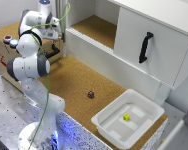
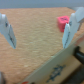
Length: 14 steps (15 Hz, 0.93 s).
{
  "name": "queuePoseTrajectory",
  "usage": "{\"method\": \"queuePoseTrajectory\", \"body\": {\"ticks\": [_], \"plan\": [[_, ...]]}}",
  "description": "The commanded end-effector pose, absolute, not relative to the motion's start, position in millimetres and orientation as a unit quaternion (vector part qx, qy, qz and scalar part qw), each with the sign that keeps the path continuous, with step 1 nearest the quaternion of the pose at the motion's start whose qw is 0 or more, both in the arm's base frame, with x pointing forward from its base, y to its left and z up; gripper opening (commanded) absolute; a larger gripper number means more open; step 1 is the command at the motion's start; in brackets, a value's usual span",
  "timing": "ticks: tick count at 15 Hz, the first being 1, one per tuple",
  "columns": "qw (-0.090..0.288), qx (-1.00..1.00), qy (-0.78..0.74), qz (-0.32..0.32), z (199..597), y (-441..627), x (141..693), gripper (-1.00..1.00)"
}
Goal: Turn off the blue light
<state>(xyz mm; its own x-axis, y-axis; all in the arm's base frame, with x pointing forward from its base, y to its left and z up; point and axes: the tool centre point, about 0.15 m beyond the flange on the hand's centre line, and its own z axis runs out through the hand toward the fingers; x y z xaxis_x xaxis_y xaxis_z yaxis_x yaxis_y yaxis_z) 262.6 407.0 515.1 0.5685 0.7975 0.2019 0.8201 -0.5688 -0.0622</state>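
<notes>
While the gripper [image 2: 39, 31] hangs with jaws spread wide, the blue light [image 1: 7, 38] faces upward atop the wooden box [image 1: 4, 52].

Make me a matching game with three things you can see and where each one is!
Things:
1. yellow block
2. small dark cube
3. black handle

Places:
A. on the white cabinet door
B. on the bare cork surface
C. inside the white tray

Pairs: 1-C, 2-B, 3-A.
</notes>
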Motion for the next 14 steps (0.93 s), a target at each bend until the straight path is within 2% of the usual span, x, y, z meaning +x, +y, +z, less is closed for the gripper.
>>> {"method": "queuePoseTrajectory", "body": {"ticks": [1,4,5,10,14], "plan": [[0.009,-0.832,-0.554,-0.003,543,506,223,1.0],[0.001,-0.801,-0.598,-0.028,545,531,197,1.0],[0.01,-0.794,-0.606,-0.037,540,536,185,-1.0],[-0.014,-0.764,-0.645,-0.028,514,535,142,-1.0],[-0.029,-0.778,-0.627,-0.033,510,542,143,-1.0]]}}
